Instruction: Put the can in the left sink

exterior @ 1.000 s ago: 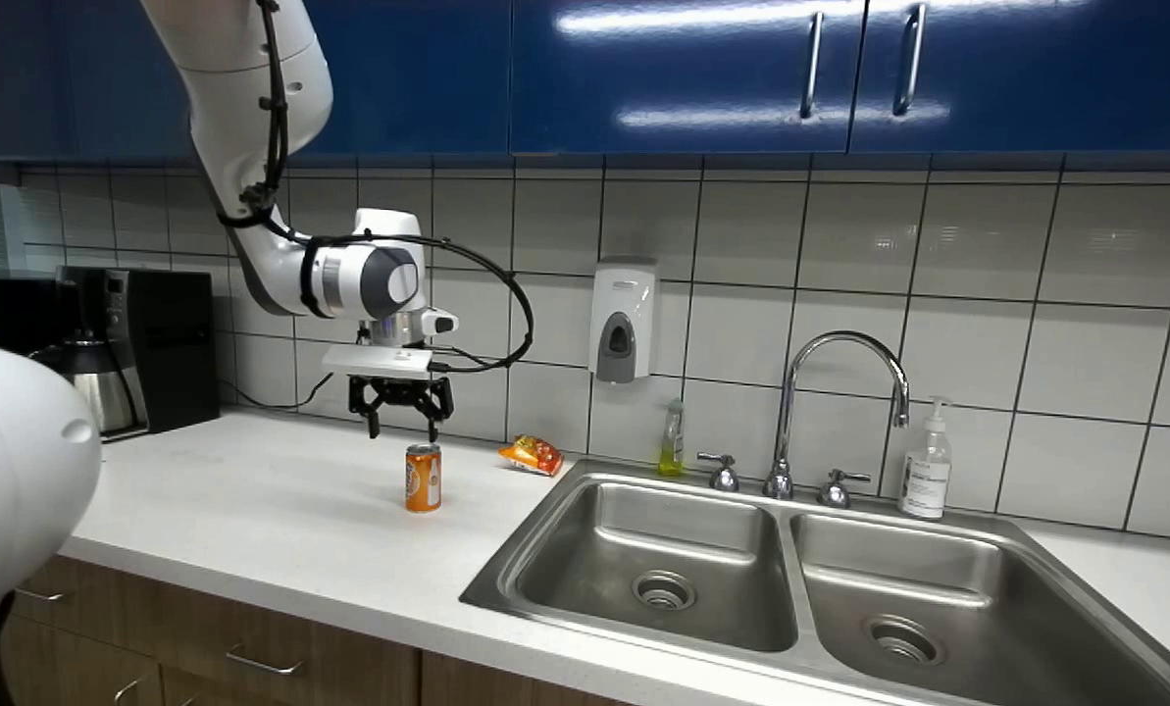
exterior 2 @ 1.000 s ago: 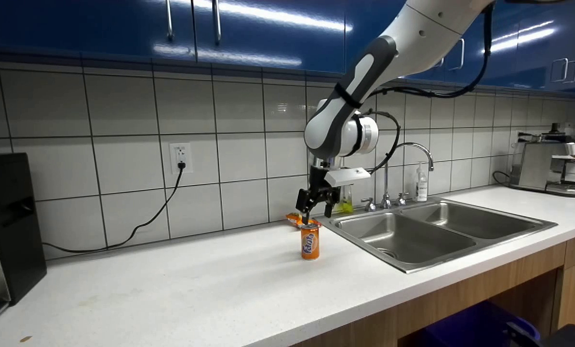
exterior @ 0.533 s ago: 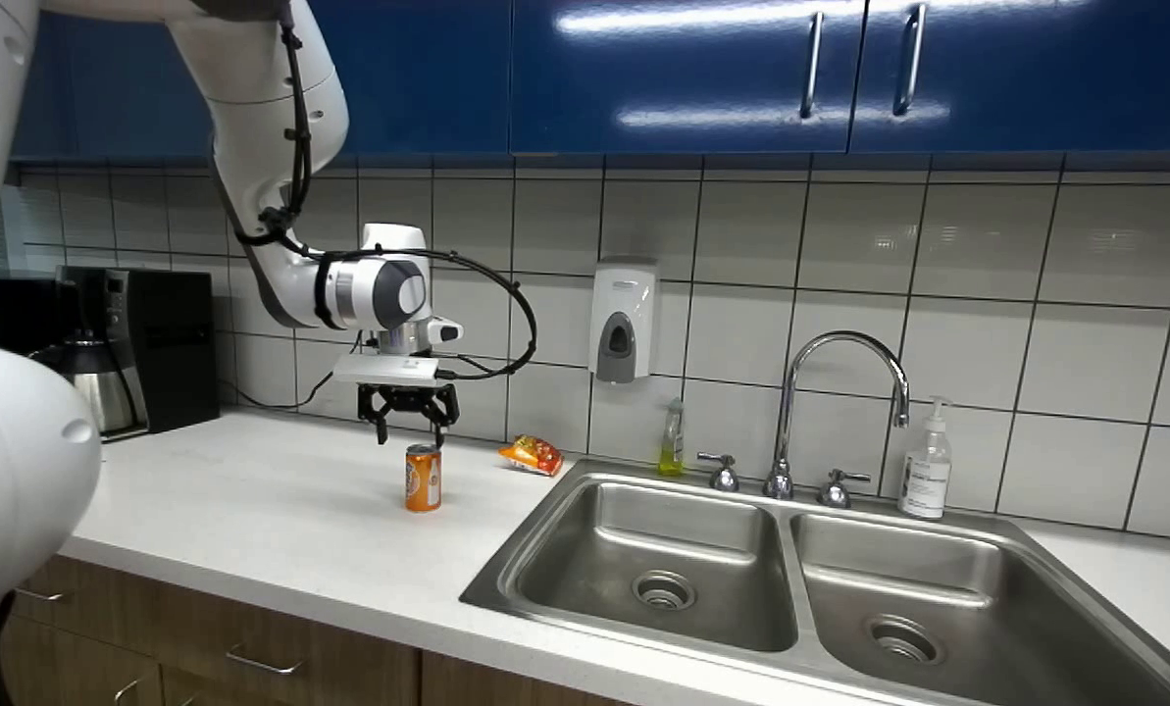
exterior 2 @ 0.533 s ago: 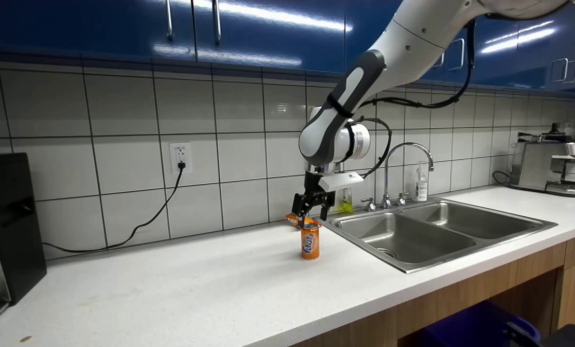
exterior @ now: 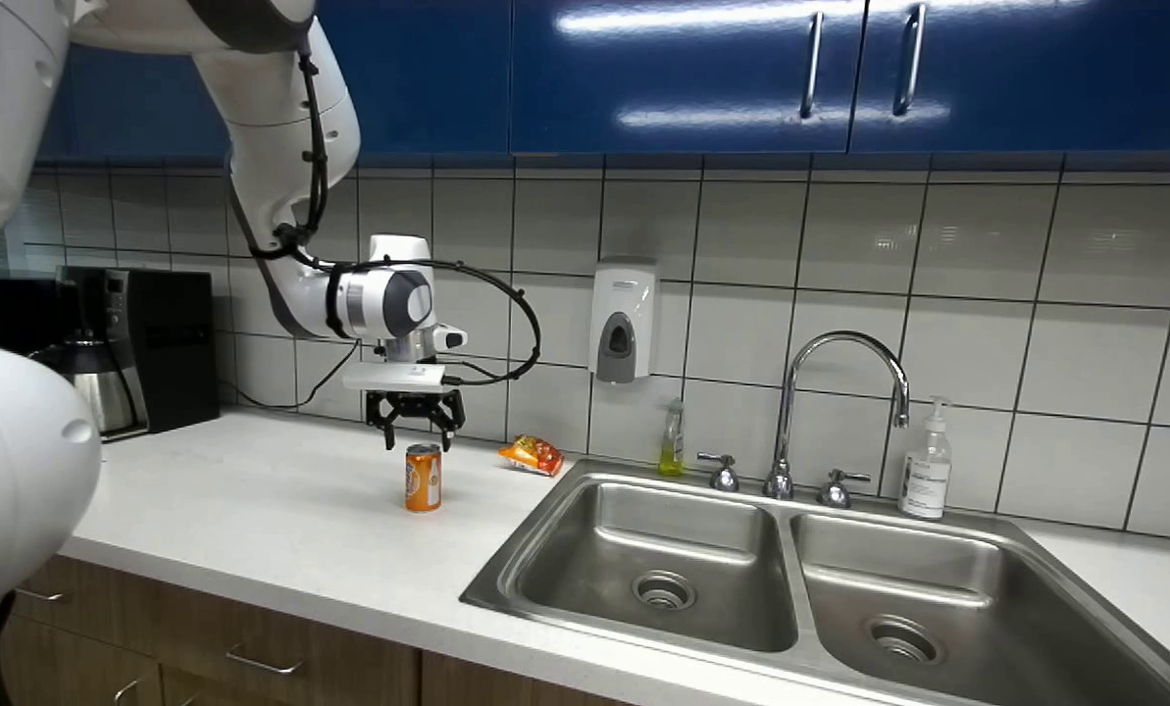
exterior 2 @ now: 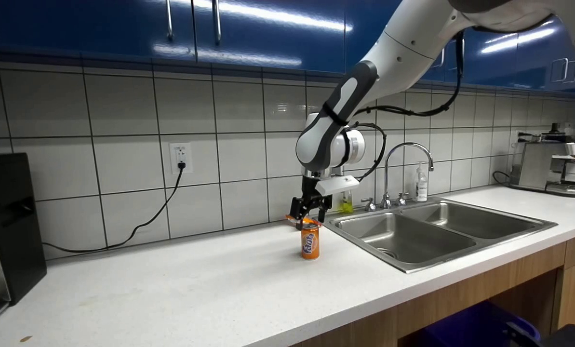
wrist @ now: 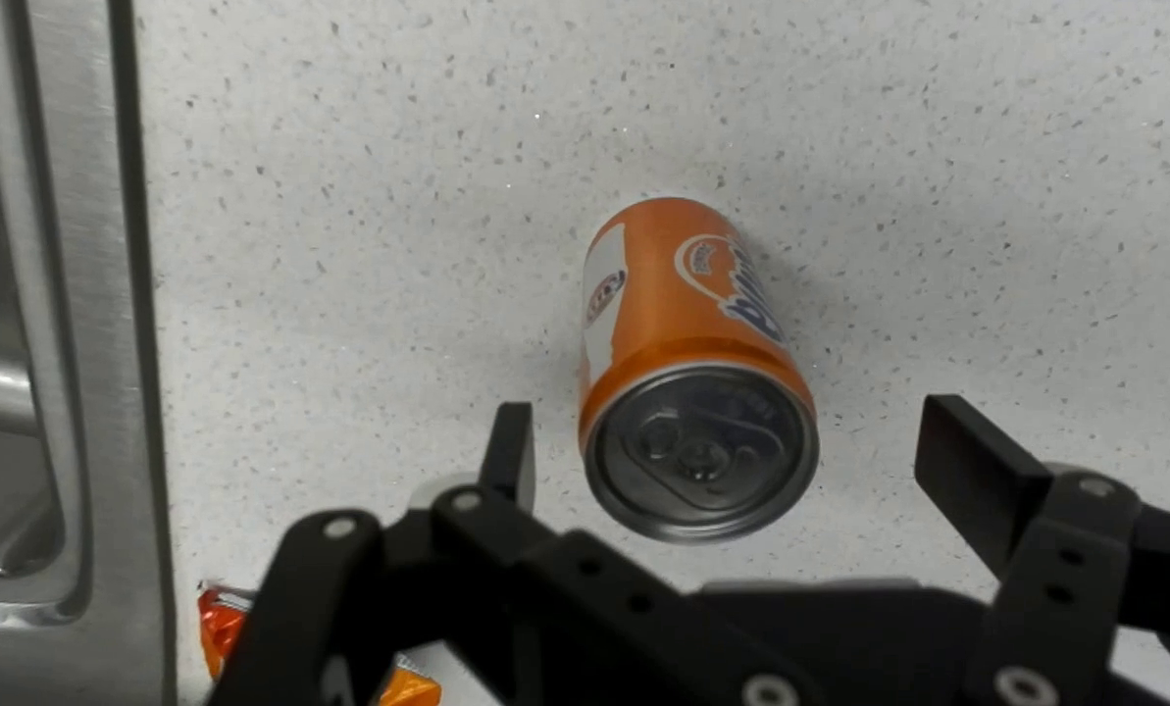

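The orange can stands upright on the white counter, left of the sink; it also shows in an exterior view. In the wrist view the can shows its silvery lid. My gripper is open and empty, pointing down, just above the can's top. In the wrist view the fingers stand apart on both sides of the lid, with a gap on each side, wider on the right. The left sink is a bare steel basin with a round drain; it also shows in an exterior view.
An orange-yellow packet lies behind the can near the wall. The faucet, a green soap bottle and a pump bottle stand behind the sink. The right basin adjoins the left one. Blue cabinets hang overhead.
My gripper has come down and, in an exterior view, slightly to the right, closer to the can's top. It stays open. The can has not moved.
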